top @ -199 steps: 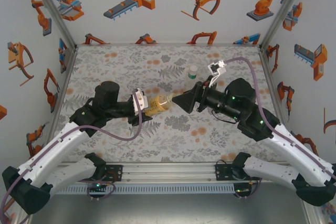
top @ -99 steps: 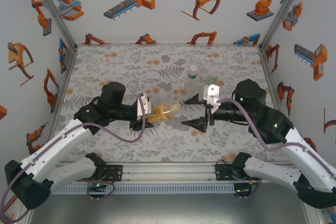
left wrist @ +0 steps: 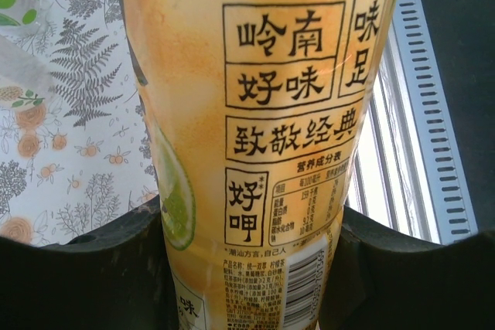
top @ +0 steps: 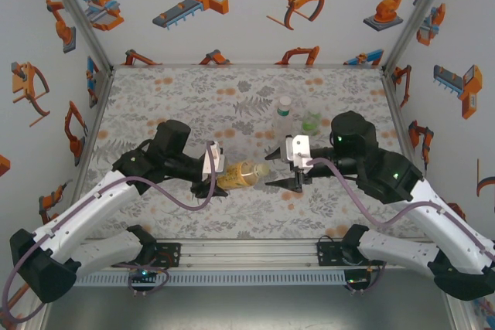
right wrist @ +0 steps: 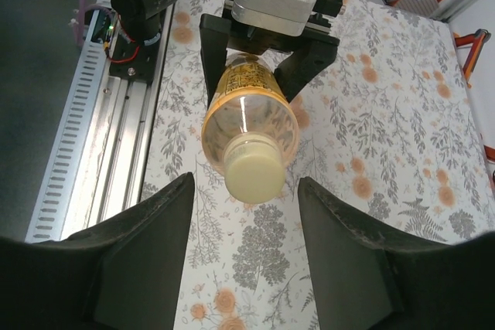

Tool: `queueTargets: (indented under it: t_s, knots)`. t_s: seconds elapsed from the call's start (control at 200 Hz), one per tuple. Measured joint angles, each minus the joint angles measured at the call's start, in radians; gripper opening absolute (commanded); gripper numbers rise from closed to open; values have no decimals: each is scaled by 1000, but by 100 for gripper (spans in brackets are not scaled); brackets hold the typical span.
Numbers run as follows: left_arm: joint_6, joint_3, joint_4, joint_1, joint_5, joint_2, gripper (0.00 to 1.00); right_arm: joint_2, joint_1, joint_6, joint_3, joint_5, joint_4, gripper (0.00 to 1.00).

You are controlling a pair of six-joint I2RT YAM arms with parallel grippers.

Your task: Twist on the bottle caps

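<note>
My left gripper (top: 219,176) is shut on the tall amber-yellow bottle (top: 240,174) and holds it level above the table, its pale cap (top: 262,168) pointing right. In the left wrist view the yellow label of that bottle (left wrist: 271,113) sits clamped between the black fingers (left wrist: 85,268). My right gripper (top: 280,168) faces the cap with its jaws open. In the right wrist view the cap (right wrist: 254,169) lies between the tips of the right gripper (right wrist: 246,182), clear of both fingers (right wrist: 147,245). The slim clear bottle (top: 284,117) and the short green bottle (top: 311,121) stand upright behind.
An aluminium rail (top: 247,253) with the arm bases runs along the near table edge, also visible as the rail (right wrist: 108,137) left of the bottle. Walls with robot pictures close in the back and both sides. Open floral tabletop (top: 193,98) lies at the back left.
My right gripper has turned, swung left to face the cap, and its jaws have narrowed. The left gripper has carried the bottle slightly down and to the right.
</note>
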Motion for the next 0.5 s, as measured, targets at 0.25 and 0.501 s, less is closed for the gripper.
queueTargets:
  t_s: [0.25,0.501]
  knots:
    - [1,2,-4,0,10,0,0,11,0,-7,0,-22,16,44]
    - [1,6,-7,0,16,0,0,23,0,-6,-6,-30,39,35]
